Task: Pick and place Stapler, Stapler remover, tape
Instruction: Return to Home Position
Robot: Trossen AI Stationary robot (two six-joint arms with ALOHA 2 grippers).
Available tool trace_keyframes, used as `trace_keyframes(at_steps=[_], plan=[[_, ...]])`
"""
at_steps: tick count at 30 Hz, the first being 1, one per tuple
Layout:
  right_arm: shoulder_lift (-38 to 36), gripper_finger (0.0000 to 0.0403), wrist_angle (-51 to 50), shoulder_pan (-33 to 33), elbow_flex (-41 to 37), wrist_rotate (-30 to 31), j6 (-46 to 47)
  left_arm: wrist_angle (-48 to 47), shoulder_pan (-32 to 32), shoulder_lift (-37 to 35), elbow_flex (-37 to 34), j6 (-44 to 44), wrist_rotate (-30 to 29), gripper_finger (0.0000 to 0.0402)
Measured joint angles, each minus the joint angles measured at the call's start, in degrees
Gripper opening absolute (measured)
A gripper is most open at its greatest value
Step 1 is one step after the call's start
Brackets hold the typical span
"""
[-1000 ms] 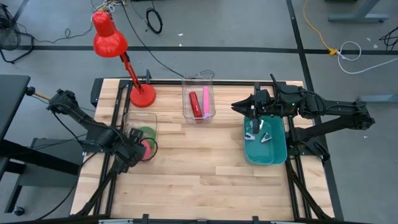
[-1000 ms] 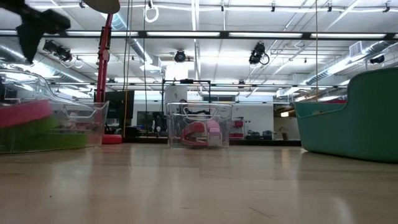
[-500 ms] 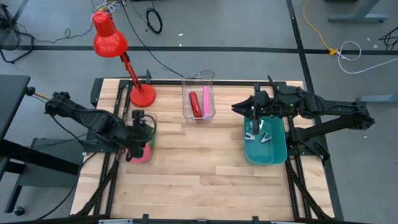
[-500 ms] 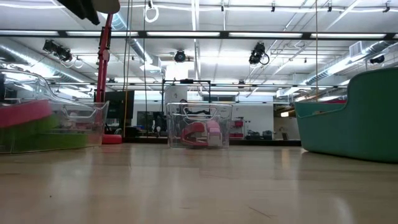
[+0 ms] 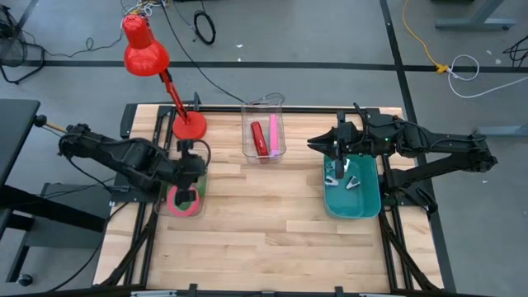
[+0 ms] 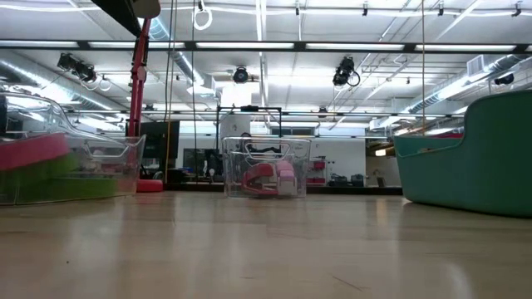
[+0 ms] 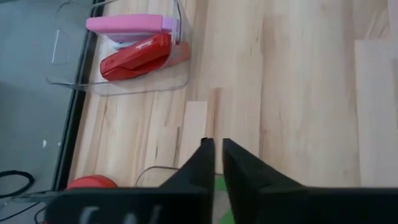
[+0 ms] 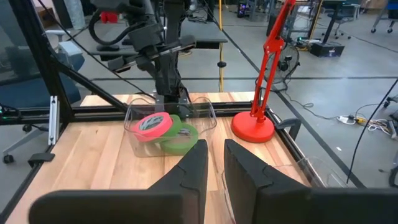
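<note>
A clear bin (image 5: 186, 188) at the table's left holds the tape: a pink-red ring (image 5: 182, 200) lying on a green ring (image 8: 181, 138). My left gripper (image 7: 214, 163) hangs shut and empty above the bin's far end (image 5: 192, 165). A red stapler (image 5: 256, 138) and a pink one (image 5: 273, 136) lie in a clear bin (image 5: 264, 132) at the far middle. Grey stapler removers (image 5: 353, 181) lie in a teal bin (image 5: 370, 206) at the right. My right gripper (image 8: 215, 163) is shut and empty, pointing level over that bin's far left corner (image 5: 314, 141).
A red desk lamp stands with its base (image 5: 189, 126) on the table's far left, just beyond the tape bin, and its shade (image 5: 144, 49) reaches past the far edge. Bare wood (image 5: 264, 214) spans the middle and near part of the table.
My left gripper has gone from over the near part of the tape bin toward the table's far edge and has risen to the top edge of the low view. The pink-red ring now lies uncovered in the bin.
</note>
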Motion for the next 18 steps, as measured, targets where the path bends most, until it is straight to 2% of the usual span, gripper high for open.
trace_keyframes(at_steps=[4,9,14,18], plan=[[0.0,0.0057,0.0,0.0,0.0,0.0,0.3,1.8,1.1,0.0,0.0,0.0,0.7,0.0005],[0.0,0.0057,0.0,0.0,0.0,0.0,0.4,3.2,2.9,0.0,0.0,0.0,3.4,0.0007],[0.0,0.0057,0.2,0.0,0.0,0.0,0.4,5.1,5.5,0.0,0.0,-0.6,11.7,0.0005],[0.0,0.0057,0.2,0.0,0.0,0.0,0.5,10.1,7.3,0.0,0.0,2.5,12.5,0.0003]])
